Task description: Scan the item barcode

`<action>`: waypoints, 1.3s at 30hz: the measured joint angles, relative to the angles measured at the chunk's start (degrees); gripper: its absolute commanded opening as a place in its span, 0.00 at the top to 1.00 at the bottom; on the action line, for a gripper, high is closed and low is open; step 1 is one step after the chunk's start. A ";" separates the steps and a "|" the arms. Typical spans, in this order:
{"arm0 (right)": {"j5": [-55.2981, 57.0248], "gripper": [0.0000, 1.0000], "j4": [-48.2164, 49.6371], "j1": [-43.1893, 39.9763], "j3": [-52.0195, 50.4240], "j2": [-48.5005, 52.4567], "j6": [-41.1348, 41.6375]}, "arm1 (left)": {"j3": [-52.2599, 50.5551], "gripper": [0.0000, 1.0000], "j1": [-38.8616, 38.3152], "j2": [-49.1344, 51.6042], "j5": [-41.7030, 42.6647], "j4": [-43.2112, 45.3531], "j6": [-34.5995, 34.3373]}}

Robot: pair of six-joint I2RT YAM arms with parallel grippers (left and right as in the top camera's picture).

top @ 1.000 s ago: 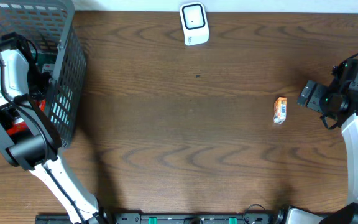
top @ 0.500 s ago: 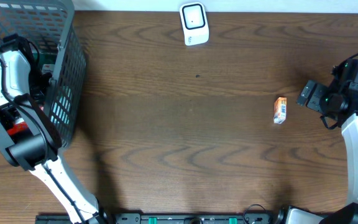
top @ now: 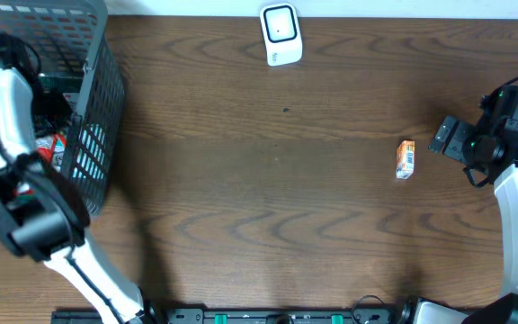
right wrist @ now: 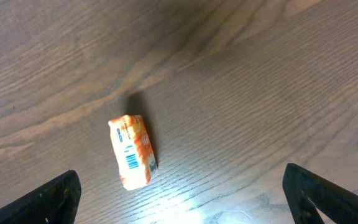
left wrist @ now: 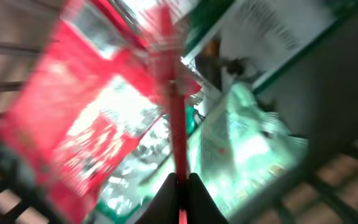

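Left claw (left wrist: pixel 180 186) pinches the red packet (left wrist: pixel 73 118) by its thin edge (blurred), likely to lift it from the basket (top: pixel 97 117); right claw (right wrist: pixel 182 199) hangs apart.

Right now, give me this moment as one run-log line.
left tool: shut on red packet in basket | right tool: open, clear of orange packet | scanner: far table edge | scan: not done

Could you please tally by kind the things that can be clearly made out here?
Plastic basket: 1
Barcode scanner: 1
Orange packet: 1
Red packet, pinched by the left gripper in the basket: 1
Total: 4; the basket's other contents are too blurred to count.
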 measured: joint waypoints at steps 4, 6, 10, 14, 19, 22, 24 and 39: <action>0.00 0.01 0.00 0.00 0.00 0.00 0.00 | 1.55 0.93 0.04 -7.06 0.13 -0.22 -2.14; 0.00 0.01 -0.02 0.00 0.00 0.00 -0.02 | 1.97 0.93 0.04 -8.94 0.26 -0.24 -2.75; 0.00 0.01 0.00 0.00 0.00 0.00 0.00 | 2.03 0.93 0.04 -9.70 0.26 -1.46 -3.43; 0.00 0.01 -0.02 0.00 0.00 0.00 -0.02 | 2.03 0.91 0.04 -9.55 0.72 -2.19 -4.68; 0.00 0.01 0.00 0.00 0.00 0.00 0.00 | 2.01 0.44 0.02 -9.55 1.33 -2.08 -5.73; 0.00 0.01 0.00 0.00 0.00 0.00 0.00 | 0.98 0.41 0.04 -9.55 1.31 -0.33 -7.04; 0.00 0.01 0.00 0.00 0.00 0.00 0.00 | -0.76 0.41 0.04 -9.55 1.44 1.51 -7.72; 0.00 0.01 -0.02 0.00 0.00 0.00 0.00 | -24.50 0.41 -0.17 -9.33 2.45 25.90 -11.74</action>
